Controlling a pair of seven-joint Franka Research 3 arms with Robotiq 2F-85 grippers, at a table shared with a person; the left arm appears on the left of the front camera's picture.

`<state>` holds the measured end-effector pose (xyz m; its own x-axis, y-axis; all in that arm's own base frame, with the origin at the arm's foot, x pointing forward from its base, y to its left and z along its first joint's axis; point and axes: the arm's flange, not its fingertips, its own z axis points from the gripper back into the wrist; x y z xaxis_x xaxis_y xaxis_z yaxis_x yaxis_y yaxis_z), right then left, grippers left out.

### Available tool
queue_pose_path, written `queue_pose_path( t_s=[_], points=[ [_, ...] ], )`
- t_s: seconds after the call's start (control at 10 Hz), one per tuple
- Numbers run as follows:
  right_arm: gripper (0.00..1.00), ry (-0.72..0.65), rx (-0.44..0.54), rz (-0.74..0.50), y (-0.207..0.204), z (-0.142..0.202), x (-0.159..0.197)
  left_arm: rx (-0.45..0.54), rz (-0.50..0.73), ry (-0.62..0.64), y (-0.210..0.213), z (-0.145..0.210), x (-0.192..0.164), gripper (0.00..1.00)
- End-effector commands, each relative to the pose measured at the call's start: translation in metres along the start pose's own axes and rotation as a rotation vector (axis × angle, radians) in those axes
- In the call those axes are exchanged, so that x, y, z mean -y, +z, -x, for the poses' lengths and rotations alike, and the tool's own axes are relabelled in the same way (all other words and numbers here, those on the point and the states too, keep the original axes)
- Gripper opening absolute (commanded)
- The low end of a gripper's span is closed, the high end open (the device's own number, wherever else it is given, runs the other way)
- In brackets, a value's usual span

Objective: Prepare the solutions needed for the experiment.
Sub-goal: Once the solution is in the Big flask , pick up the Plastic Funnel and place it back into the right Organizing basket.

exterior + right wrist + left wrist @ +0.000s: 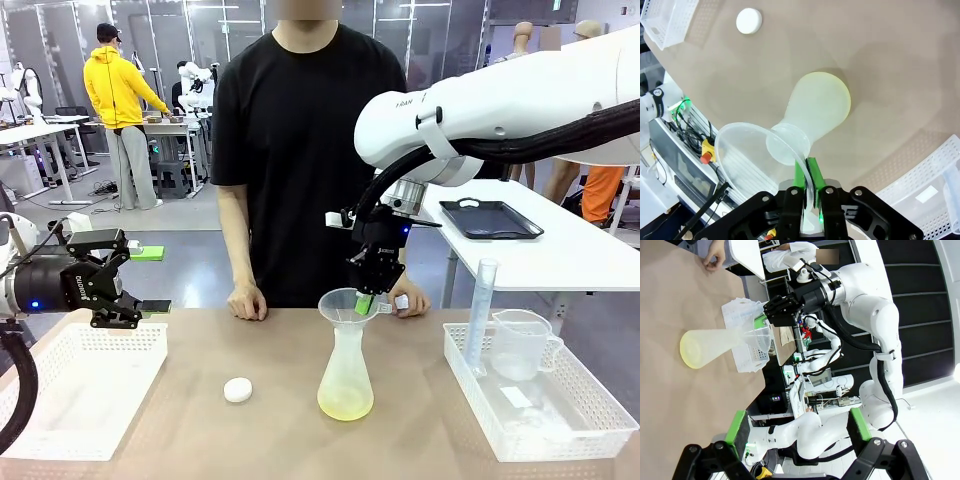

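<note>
A translucent conical flask (345, 365) stands mid-table with the solutions (345, 404), a shallow pale yellow-green layer, in its base. A clear funnel (348, 302) sits in the flask's neck. My right gripper (368, 300) reaches down from above and is shut on the funnel's rim. The right wrist view shows the green pads (812, 175) pinching the thin wall of the funnel (745, 145) above the flask (817, 105). My left gripper (150, 280) hovers open above the left basket, holding nothing. In its own view the left gripper (797, 425) faces the flask (710, 346) from the side.
A small white round cap (238, 390) lies left of the flask. A white basket (80, 385) sits at the left. The right basket (540, 415) holds a measuring jug (520, 345) and a tall cylinder (482, 310). The person's hands (247, 302) rest on the far edge.
</note>
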<state>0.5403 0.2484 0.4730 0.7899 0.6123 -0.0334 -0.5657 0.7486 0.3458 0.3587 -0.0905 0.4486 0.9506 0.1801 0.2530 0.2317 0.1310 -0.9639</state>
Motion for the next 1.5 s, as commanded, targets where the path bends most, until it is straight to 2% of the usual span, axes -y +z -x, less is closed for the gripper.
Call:
queue_pose_path(
  t_s=[0.0,0.6,1.1,1.4],
  points=[
    [0.0,-0.034,-0.003,0.004,-0.002,-0.005,-0.004,0.002,0.019,0.015,-0.001,0.0,0.002,1.0],
    [0.0,-0.019,0.028,-0.048,0.005,0.004,-0.01,0.002,0.019,0.015,-0.001,0.0,0.002,1.0],
    [0.0,-0.037,0.068,-0.032,0.031,0.023,-0.016,0.002,0.019,0.015,-0.001,0.0,0.002,1.0],
    [0.0,-0.021,0.124,-0.016,0.052,0.038,-0.027,0.002,0.019,0.015,-0.001,0.0,0.002,1.0]
  ],
)
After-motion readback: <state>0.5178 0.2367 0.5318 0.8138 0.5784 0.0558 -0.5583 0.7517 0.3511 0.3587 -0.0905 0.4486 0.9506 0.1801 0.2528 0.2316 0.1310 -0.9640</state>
